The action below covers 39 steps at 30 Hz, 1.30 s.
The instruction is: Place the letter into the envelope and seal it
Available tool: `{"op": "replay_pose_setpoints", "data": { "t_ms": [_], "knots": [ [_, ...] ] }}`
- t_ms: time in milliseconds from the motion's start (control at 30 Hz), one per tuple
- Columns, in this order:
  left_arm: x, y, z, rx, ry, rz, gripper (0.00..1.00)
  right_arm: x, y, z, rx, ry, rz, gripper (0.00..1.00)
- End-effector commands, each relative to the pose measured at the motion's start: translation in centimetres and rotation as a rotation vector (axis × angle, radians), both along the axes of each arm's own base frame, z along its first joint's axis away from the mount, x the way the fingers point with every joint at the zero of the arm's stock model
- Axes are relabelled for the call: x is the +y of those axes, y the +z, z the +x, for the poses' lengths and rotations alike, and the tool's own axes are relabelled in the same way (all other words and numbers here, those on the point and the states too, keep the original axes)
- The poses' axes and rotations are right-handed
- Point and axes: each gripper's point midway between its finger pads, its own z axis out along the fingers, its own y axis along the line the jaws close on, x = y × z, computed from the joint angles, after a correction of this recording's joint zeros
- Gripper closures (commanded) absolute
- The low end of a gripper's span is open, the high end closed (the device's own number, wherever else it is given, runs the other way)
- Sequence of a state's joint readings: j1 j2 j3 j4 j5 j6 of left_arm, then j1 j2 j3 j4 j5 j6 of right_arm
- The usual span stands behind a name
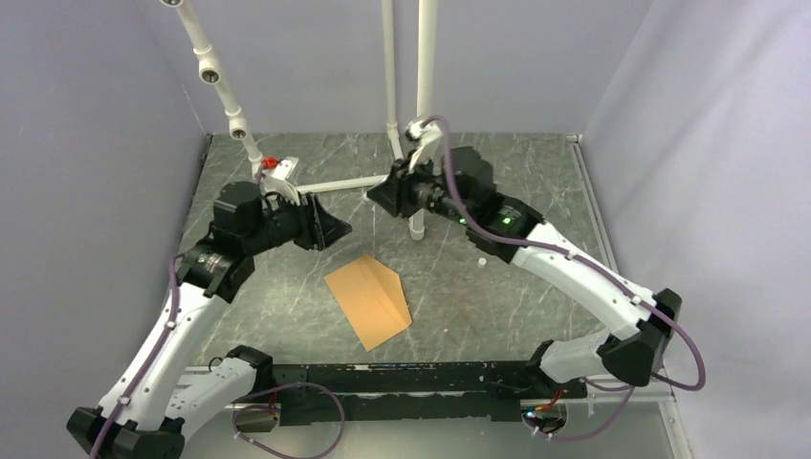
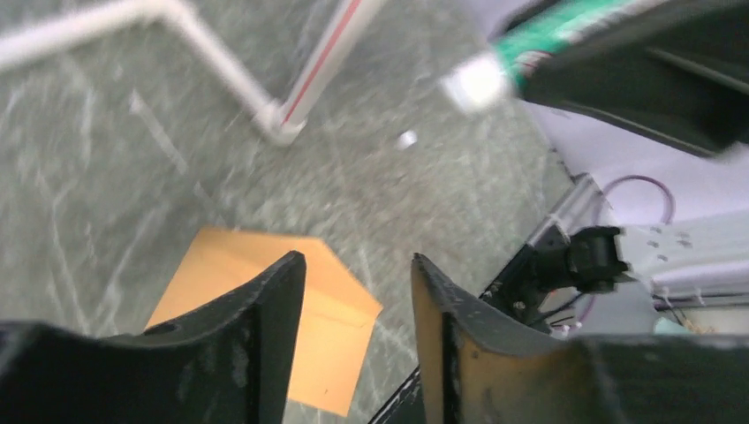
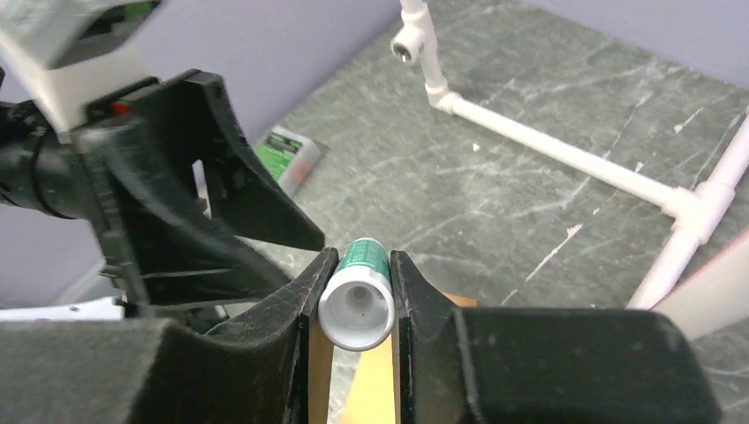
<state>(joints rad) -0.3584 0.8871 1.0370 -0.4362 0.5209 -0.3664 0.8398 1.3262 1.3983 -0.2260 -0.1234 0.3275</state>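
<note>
Two arms reach in over the grey marbled tabletop (image 1: 536, 172), and their tips face each other in the air, near but apart, behind the envelope (image 1: 368, 301). The envelope lies flat on the tabletop, roughly midway between the arms and toward the near edge. It is turned on a diagonal, with a crease running along its length. The right end effector (image 3: 356, 265) is clamped narrowly on a green-and-white tube (image 3: 356, 309), whose round white end points back toward the wrist camera. The left end effector (image 2: 358, 265) stands with its fingers parted and nothing between them; the envelope shows on the tabletop below the gap. A small white piece (image 1: 481, 259) lies on the tabletop below the right arm. A white pipe frame (image 1: 390, 96) stands at the back.
</note>
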Motion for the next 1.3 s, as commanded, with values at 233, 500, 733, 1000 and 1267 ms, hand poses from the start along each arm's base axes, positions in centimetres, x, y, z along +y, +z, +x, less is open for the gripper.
{"op": "replay_pose_setpoints", "data": {
  "t_ms": [233, 500, 733, 1000, 1267],
  "knots": [
    [2.3, -15.6, 2.3, 0.551, 0.377, 0.034, 0.81, 3.1, -15.5, -1.9, 0.103, -0.002, -0.384, 1.00],
    [-0.1, -22.2, 3.6, 0.725, 0.300, 0.001, 0.93, 3.9, -25.1, -4.6, 0.104, 0.041, -0.533, 1.00],
    [0.6, -27.3, 3.1, 0.835, 0.344, 0.059, 0.98, 5.2, -28.4, -4.5, 0.092, 0.037, -0.555, 1.00],
    [0.8, -29.9, 0.9, 0.938, 0.360, 0.048, 0.98, 6.2, -30.4, -3.8, 0.057, 0.042, -0.583, 1.00],
    [1.2, -30.7, 0.0, 0.977, 0.375, 0.059, 0.97, 5.4, -33.4, -5.6, 0.115, 0.075, -0.684, 1.00]
  ]
}}
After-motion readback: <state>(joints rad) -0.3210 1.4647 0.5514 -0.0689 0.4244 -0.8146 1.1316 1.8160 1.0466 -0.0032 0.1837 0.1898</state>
